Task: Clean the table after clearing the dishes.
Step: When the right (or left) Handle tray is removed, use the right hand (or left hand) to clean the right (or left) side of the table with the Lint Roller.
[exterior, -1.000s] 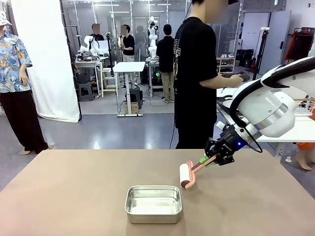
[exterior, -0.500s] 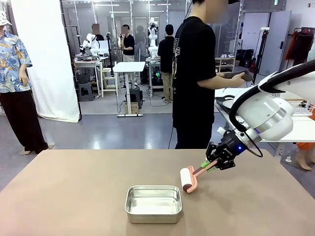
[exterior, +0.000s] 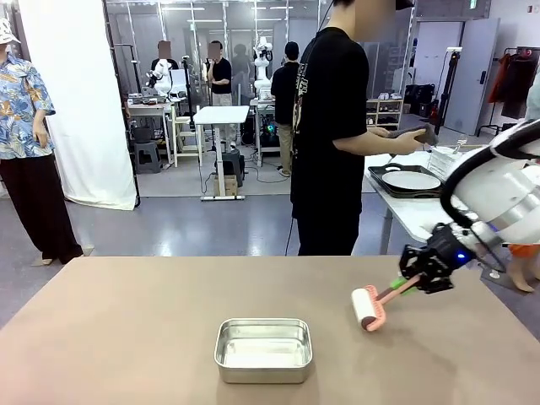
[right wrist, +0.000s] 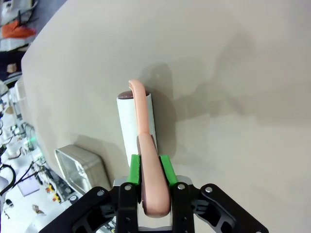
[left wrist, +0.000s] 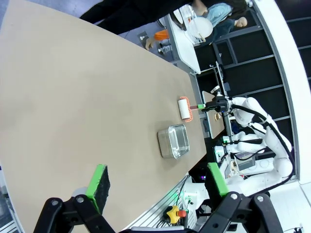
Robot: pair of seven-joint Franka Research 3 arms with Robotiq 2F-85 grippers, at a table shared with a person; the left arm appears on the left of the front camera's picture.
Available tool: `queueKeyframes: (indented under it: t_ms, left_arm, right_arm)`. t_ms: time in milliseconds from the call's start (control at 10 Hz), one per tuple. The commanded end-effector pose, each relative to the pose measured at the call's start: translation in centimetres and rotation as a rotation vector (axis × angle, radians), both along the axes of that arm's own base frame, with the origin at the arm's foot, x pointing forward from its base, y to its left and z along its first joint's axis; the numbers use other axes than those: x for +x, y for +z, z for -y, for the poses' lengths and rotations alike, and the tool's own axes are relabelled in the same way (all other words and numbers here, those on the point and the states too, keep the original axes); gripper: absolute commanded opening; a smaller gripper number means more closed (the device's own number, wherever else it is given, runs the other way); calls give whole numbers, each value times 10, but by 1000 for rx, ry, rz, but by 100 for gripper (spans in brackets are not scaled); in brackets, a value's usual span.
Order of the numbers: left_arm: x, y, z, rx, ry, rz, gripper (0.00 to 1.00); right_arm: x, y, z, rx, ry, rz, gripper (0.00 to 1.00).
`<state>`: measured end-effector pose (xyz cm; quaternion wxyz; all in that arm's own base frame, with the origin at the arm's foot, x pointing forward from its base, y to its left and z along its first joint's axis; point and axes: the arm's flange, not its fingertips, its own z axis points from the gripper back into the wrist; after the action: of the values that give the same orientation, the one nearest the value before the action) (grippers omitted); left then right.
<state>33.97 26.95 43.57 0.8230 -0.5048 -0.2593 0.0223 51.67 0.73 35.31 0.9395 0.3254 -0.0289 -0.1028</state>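
My right gripper [exterior: 419,275] is shut on the pink handle of a white roller [exterior: 365,308]. The roller lies against the taupe table [exterior: 126,337], right of the middle. In the right wrist view the green pads [right wrist: 165,170] of the right gripper [right wrist: 150,167] clamp the handle, and the roller [right wrist: 131,124] points away over the table [right wrist: 218,73]. My left gripper [left wrist: 158,180] hangs open and holds nothing, high over the table [left wrist: 73,97], with the roller [left wrist: 185,108] far off. One of the dishes [exterior: 411,180], a white plate on a dark tray, sits on the white side table.
A shiny steel pan [exterior: 263,348] stands near the table's front edge, also in the wrist views [left wrist: 173,141] [right wrist: 80,167]. A person in black [exterior: 329,135] stands at the far side, facing the side table [exterior: 413,215] with a dark object in hand.
My right gripper has carried the roller to the right across the table, away from the pan. The person has shifted a little, and my right arm has moved right, uncovering the tray with the plate.
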Motion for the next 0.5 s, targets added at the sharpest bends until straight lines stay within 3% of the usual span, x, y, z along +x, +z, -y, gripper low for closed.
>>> queueKeyframes:
  t_ms: [0,400]
  left_arm:
    - [-3,0,-1,-4,0,14,100]
    - [-3,0,-1,-4,0,14,100]
  right_arm:
    - [-13,-29,39,-208,-49,58,21]
    - [-10,-11,61,-438,-21,165,21]
